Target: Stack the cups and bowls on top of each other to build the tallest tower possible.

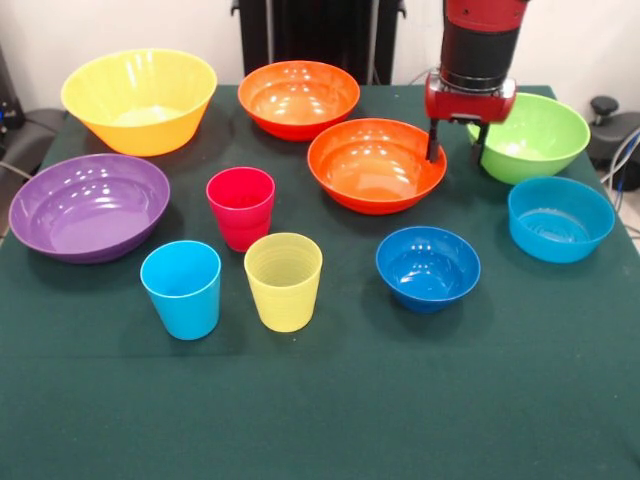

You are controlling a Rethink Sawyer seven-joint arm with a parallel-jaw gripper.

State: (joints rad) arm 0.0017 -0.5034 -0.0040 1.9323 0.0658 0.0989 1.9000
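Observation:
Three cups stand upright and apart on the green cloth: a red-pink cup [241, 207], a light blue cup [182, 288] and a yellow cup [284, 281]. The bowls sit around them: a large yellow bowl [139, 100], a purple bowl [89, 206], two orange bowls [298, 98] [375, 164], a lime green bowl [531, 136], a small dark blue bowl [427, 267] and a small lighter blue bowl [560, 218]. Nothing is stacked. My gripper [456, 144] hangs open and empty astride the right rim of the nearer orange bowl.
The table [320, 400] is covered with a dark green cloth. The robot's black pedestal [318, 35] stands at the far side. Dark objects and cables lie off the table at the right edge [612, 130].

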